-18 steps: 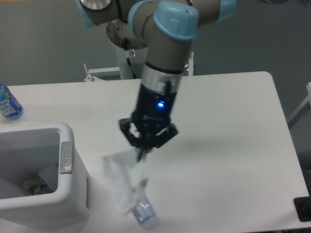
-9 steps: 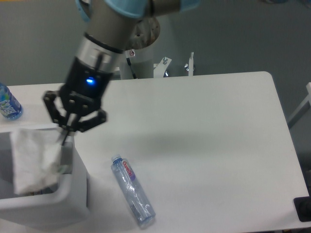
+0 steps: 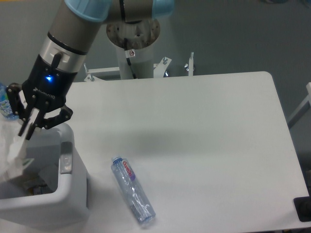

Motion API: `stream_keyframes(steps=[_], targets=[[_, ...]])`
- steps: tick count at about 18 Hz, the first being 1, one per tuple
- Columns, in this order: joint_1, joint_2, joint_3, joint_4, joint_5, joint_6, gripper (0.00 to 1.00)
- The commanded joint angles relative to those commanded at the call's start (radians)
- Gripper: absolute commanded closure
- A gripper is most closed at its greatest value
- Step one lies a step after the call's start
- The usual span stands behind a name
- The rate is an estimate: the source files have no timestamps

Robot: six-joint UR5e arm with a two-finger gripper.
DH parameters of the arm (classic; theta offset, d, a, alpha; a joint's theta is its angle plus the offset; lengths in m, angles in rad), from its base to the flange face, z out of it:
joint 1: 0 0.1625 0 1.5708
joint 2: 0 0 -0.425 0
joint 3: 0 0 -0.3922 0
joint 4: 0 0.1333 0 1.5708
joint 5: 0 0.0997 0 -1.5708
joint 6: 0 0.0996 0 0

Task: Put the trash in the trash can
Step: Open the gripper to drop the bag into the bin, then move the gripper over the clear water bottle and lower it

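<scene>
My gripper (image 3: 26,132) hangs over the left part of the trash can (image 3: 53,206), a white bin at the table's front left corner. It is letting go of the whitish see-through wrapper (image 3: 10,154), which drops from the fingertips down into the bin's opening at the frame's left edge. The other piece of trash, a clear slim bottle with a red-and-white label (image 3: 132,196), lies on its side on the table to the right of the bin, apart from it and far from the gripper.
A blue-labelled bottle (image 3: 4,102) stands at the far left edge, mostly hidden behind the gripper. Some items lie inside the bin (image 3: 34,187). The arm's base column (image 3: 133,48) rises behind the table's back edge.
The gripper has carried the wrapper left from the table's middle to over the bin. The slim bottle, uncovered when the wrapper lifted, lies where it was.
</scene>
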Motion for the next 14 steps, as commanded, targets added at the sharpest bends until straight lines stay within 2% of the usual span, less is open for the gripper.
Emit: stream_keyframes(steps=[2, 7, 10, 11, 14], targets=[[0.009, 0.002, 0.000, 0.000, 0.002, -0.009, 0.00], [0.126, -0.002, 0.037, 0.008, 0.009, -0.086, 0.00], [0.182, -0.066, 0.096, 0.008, 0.015, -0.089, 0.00], [0.192, -0.095, 0.115, 0.008, 0.050, -0.089, 0.00], [0.195, -0.167, 0.179, 0.006, 0.260, -0.087, 0.00]])
